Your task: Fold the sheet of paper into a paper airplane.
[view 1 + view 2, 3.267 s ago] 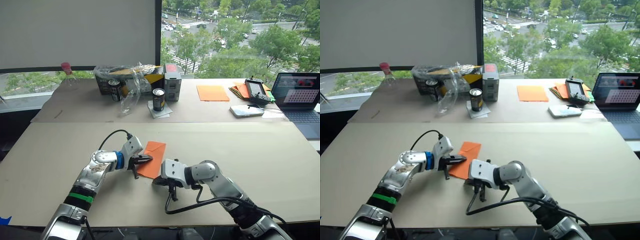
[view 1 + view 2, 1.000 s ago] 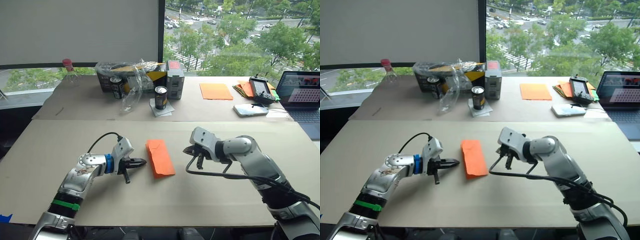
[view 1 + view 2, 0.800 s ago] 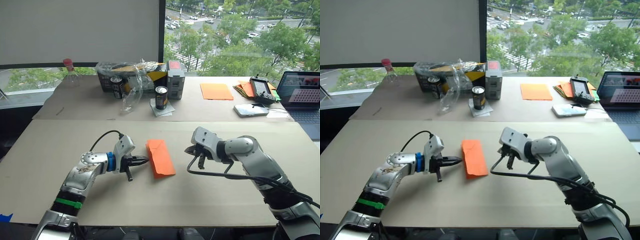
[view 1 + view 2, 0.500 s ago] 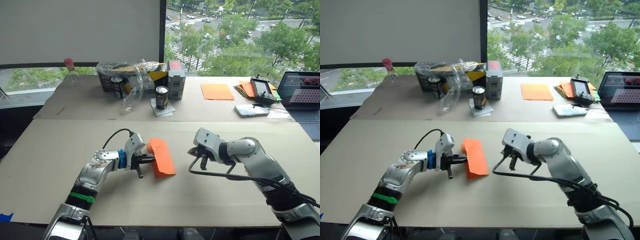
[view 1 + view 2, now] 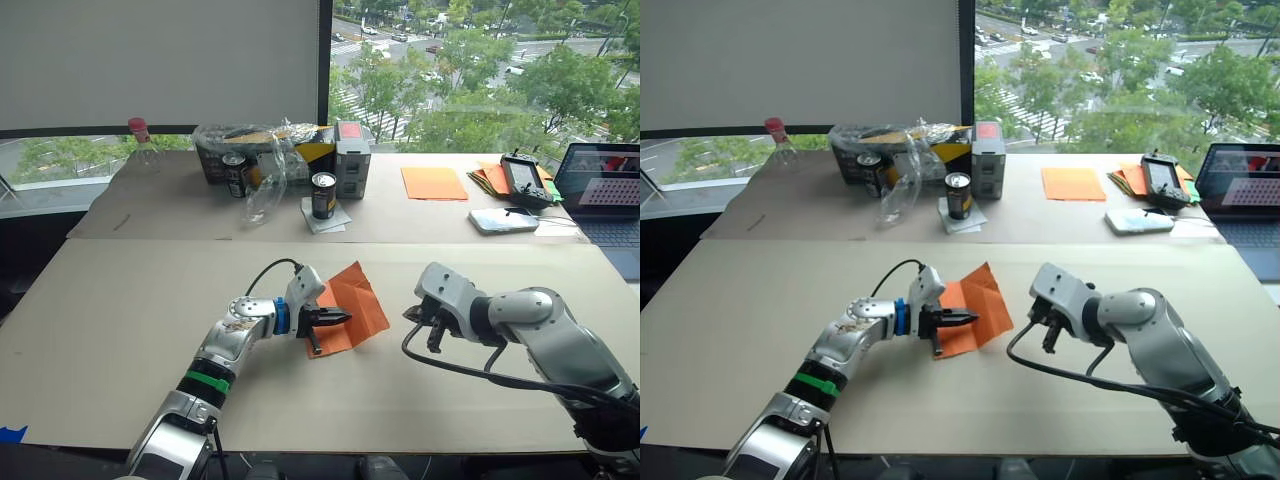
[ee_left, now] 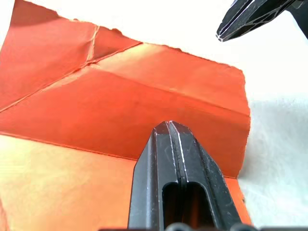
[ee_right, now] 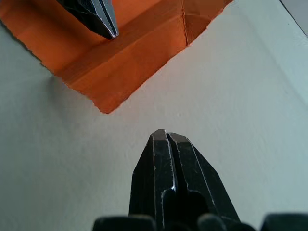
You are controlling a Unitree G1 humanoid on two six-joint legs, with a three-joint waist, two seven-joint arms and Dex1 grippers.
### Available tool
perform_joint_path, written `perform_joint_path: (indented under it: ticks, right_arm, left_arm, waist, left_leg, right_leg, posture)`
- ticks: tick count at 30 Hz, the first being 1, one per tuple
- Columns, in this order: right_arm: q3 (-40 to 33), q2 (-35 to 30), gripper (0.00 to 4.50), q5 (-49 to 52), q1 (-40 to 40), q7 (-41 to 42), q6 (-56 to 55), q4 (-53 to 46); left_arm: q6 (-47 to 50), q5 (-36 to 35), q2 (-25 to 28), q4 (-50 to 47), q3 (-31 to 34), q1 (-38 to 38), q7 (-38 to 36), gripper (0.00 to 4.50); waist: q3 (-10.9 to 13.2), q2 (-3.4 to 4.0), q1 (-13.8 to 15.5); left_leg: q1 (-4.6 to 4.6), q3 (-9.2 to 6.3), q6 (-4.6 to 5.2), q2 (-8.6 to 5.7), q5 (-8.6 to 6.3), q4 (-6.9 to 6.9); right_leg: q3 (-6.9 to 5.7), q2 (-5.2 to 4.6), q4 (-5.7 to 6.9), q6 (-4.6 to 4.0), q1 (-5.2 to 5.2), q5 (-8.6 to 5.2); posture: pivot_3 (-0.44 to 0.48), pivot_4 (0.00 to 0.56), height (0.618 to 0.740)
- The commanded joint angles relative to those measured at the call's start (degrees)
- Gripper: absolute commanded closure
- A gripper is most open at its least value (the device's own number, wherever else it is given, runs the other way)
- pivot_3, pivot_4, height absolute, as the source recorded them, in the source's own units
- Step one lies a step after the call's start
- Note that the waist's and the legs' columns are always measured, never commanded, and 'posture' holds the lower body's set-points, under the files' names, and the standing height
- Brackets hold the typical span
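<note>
Sheet of paper (image 5: 348, 305): a narrow folded strip lying flat a second ago, now opened out wider, creases showing, its far flap lifted off the table.
Left gripper (image 5: 340, 318): moved in from beside the strip's left edge; its closed fingers now lie over the opened sheet.
Right gripper (image 5: 412, 317): has shifted nearer the robot and slightly right, fingers together, now just off the sheet's right corner.
</note>
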Motion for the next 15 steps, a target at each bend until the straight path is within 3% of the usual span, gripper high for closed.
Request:
perform_joint_path:
  ticks: [1, 9, 12, 15]
  right_arm:
    - [-2.85, -1.21, 4.44, 1.16, 0.56, -1.38, 2.06, -3.3]
    - [-3.73, 1.32, 4.44, 2.03, 0.13, -5.93, 1.88, -3.28]
    - [-3.59, 4.83, 4.44, 1.28, -1.28, -9.8, 1.4, -0.8]
    - [-5.46, 12.35, 4.44, 3.43, -2.47, -13.76, 0.87, 3.63]
  left_arm:
    - [-2.51, 1.78, -0.65, 2.24, -1.27, -1.43, -0.59, 4.5]
    - [-1.91, 4.83, 0.95, 4.62, -1.97, 0.03, 0.54, 4.5]
    - [-0.63, 4.64, 1.12, 3.12, -1.41, 1.21, 2.0, 4.5]
    - [0.5, 3.21, 1.05, -1.17, 0.63, 3.46, 4.27, 4.5]
  waist:
    - [0.0, 0.0, -0.04]
    - [-0.01, -0.01, -0.13]
    - [-0.03, -0.02, -0.26]
    - [-0.07, -0.05, -0.45]
  left_leg:
    - [0.0, 0.01, 0.0, 0.0, 0.0, 0.0]
    - [0.08, 0.0, 0.0, 0.01, 0.0, 0.0]
    - [0.13, 0.0, 0.0, 0.02, 0.0, 0.01]
    - [0.19, 0.0, 0.0, 0.03, 0.0, 0.01]
  right_leg:
    - [0.0, 0.0, 0.0, 0.0, 0.0, 0.0]
    - [0.01, 0.01, 0.03, 0.0, 0.07, 0.0]
    - [0.01, 0.01, 0.03, 0.0, 0.11, 0.0]
    - [0.02, 0.03, 0.08, -0.02, 0.13, 0.02]
  posture:
    - [0.0, 0.15, 0.732]
    - [0.0, 0.15, 0.732]
    - [0.0, 0.15, 0.732]
    - [0.0, 0.15, 0.732]
